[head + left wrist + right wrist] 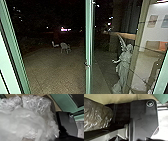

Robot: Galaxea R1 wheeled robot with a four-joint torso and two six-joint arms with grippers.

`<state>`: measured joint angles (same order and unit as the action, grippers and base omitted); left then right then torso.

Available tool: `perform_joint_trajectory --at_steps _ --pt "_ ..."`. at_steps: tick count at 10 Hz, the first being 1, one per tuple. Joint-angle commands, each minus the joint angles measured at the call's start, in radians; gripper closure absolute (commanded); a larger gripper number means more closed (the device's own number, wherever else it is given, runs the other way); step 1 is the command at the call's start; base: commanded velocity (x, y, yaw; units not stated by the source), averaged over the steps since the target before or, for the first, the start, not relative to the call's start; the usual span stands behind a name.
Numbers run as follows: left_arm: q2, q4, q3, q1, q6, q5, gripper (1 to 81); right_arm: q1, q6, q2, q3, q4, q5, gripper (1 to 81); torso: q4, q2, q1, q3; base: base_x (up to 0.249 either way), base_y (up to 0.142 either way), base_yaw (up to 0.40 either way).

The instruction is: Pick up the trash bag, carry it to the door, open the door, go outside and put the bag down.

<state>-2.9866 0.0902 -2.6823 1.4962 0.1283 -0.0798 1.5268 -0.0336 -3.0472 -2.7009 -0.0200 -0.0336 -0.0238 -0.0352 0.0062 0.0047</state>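
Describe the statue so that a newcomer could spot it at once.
Find the green upright in the middle of the head view. To its right stands the pale statue, one arm held out. Its raised wing and human shape set it apart from the pale chairs.

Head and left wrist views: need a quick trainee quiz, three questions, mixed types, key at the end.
1. Multiple choice. In the left wrist view, the plastic of the trash bag looks:
a) bright red
b) clear to whitish
c) solid blue

2. True or false. In the head view, the pale chairs are to the right of the winged statue.

3. Fill in. The upright post near the middle of the head view is coloured ____.

Key: 1 b; 2 false; 3 green.
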Motion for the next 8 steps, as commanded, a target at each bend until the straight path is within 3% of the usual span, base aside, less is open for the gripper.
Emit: perform_joint_trajectory --at_steps 1,8 --pt "0.004 0.009 0.002 -0.056 -0.006 0.043 81.1 -0.056 -0.003 -0.009 0.006 -0.012 -0.057 1.0 0.0 0.0 0.0 0.0 0.091 0.0 0.0" --pt "-0.005 0.029 0.002 -0.056 -0.006 0.046 81.1 -0.056 -0.003 -0.011 0.006 -0.011 -0.057 1.0 0.0 -0.001 -0.003 0.0 0.091 0.0 0.0"
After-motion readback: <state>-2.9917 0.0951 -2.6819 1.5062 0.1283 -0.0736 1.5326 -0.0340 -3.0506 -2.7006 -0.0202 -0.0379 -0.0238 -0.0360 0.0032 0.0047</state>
